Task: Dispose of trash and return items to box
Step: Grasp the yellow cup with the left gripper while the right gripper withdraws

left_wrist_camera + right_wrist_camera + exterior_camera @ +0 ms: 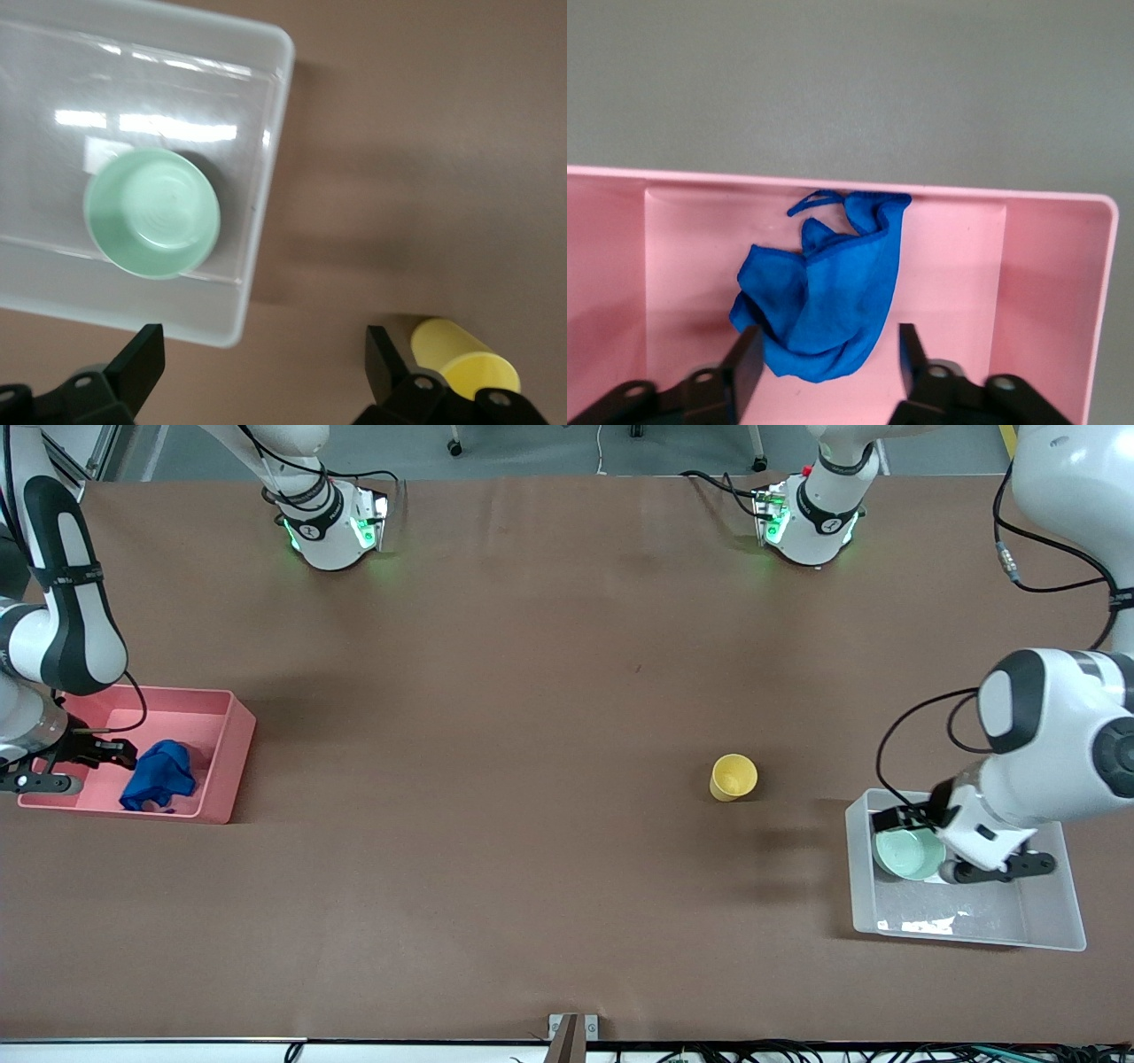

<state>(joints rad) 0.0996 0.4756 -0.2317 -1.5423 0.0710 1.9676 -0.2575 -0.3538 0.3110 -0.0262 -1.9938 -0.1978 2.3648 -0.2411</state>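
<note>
Brown surface seen from a high front camera, arm bases along the top edge.

Toward the right arm's end: pink rectangular plastic bin, holding a crumpled bright blue wad of soft folded material. Wad resting on the bin floor, loose, with a thin strip trailing from one corner in the right wrist view. Right pincer over the pink bin, just beside the wad, black fingers spread apart with the wad's lower edge between the tips; no pinch on the cloth visible.

Toward the left arm's end: translucent clear-white rectangular plastic bin, with a pale mint-green round bowl sitting upright on its floor, near the bin's corner closest to the middle of the surface. Small white square label on the bin floor, partly covered by the bowl. Left pincer over the clear bin, above the bowl, fingers spread wide and gripping nothing.

Small yellow plastic cup standing upright on the bare surface, outside the clear bin, toward the middle of the surface and slightly farther from the front camera than the bowl. Same cup visible in the left wrist view, apart from the bin wall.
</note>
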